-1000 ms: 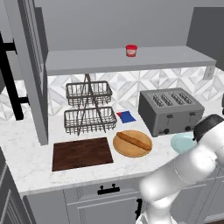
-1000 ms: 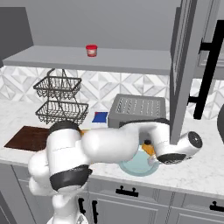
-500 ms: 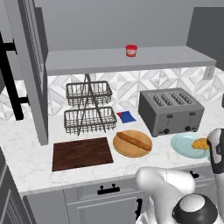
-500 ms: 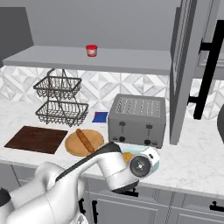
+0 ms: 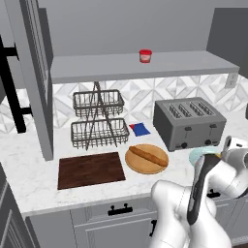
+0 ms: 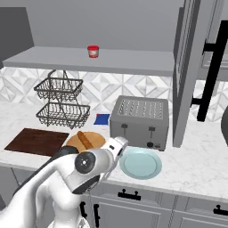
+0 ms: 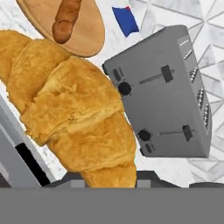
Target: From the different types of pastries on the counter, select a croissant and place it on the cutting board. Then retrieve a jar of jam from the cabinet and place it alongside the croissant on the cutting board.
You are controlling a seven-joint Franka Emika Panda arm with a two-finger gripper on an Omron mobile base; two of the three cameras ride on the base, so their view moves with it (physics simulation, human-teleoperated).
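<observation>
Croissant first: in the left base view it has gone from the pale blue plate (image 5: pixel 199 154), where it lay half a second ago at the right end of the worktop (image 5: pixel 29 193). The arm now covers most of that plate. The cutting board (image 5: pixel 90 169) lies bare to the left, near the worktop's front edge, with the round light board (image 5: pixel 147 159) and its long brown roll (image 5: pixel 145 154) just beside it on the right. The jar of jam (image 5: pixel 145 55) stands on the cabinet's (image 5: pixel 34 77) long shelf, untouched.

From the right base view, the plate (image 6: pixel 140 163) sits bare in front of the toaster (image 6: pixel 140 122), which confirms the pastry has been lifted off. The arm's wrist hangs over the plate's left rim, between it and the round board (image 6: pixel 85 140). The dark board (image 6: pixel 35 141) is well apart to the left.

Through the hand view, the croissant (image 7: pixel 72 109) looms large right at the camera, its lower end running down between the dark finger tips, so I judge the jaws closed on it, though the contact itself is hidden. Behind it are the toaster (image 7: pixel 170 92), a flat blue square (image 7: pixel 124 19) and the roll (image 7: pixel 65 19).

Pick-up looks done; what remains is the carry left past the round board, the set-down, then the jar.
</observation>
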